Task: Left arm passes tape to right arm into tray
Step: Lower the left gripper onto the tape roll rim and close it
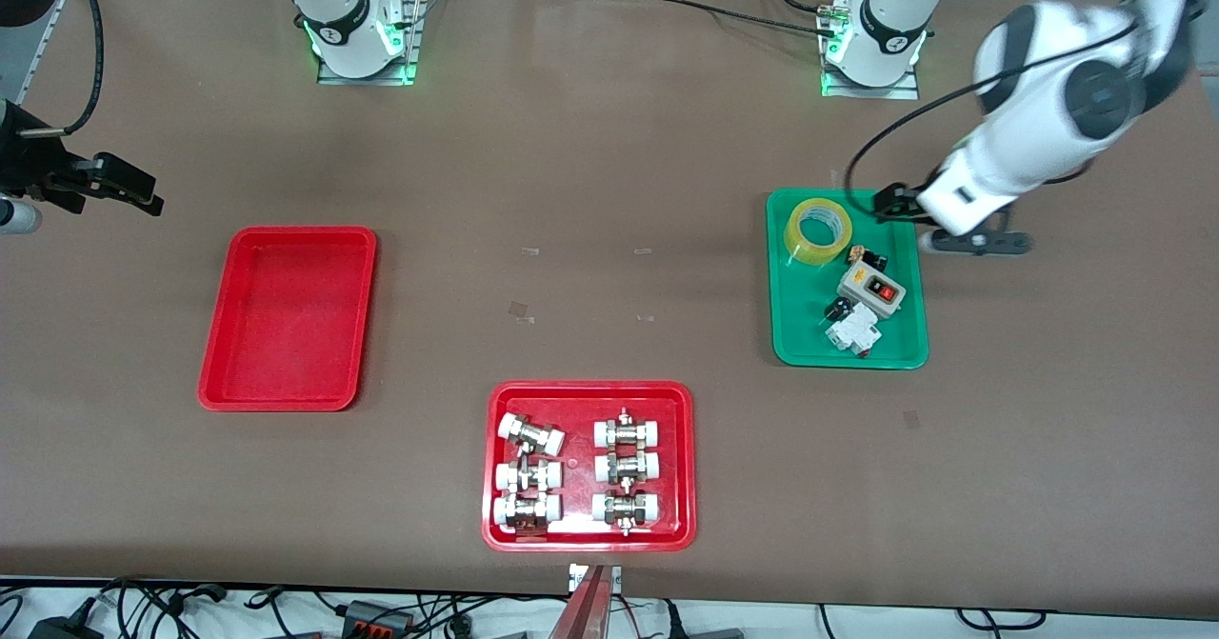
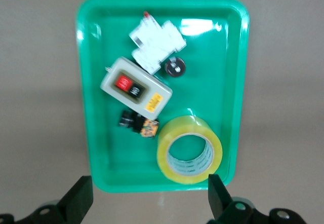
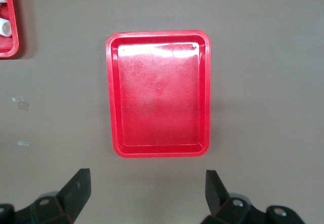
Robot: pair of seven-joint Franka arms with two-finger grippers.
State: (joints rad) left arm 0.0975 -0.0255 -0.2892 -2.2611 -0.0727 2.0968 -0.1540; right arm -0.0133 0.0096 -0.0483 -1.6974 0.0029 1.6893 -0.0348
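Both hands up, fingers apart, nothing held.
My left hand [image 2: 147, 198] hangs over green tray [image 1: 905, 353], tape [image 1: 817, 230] inside; right hand [image 3: 147, 196] near tray [image 1: 214, 387].

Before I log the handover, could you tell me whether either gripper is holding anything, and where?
Nothing is held. The left gripper is open, with the tape lying in the green tray; the right gripper is open too.

Bright, even overhead light leaves soft shadows under the trays, white glare on the green tray [image 2: 202, 27] at one o'clock and the red tray [image 3: 157, 49] at twelve.
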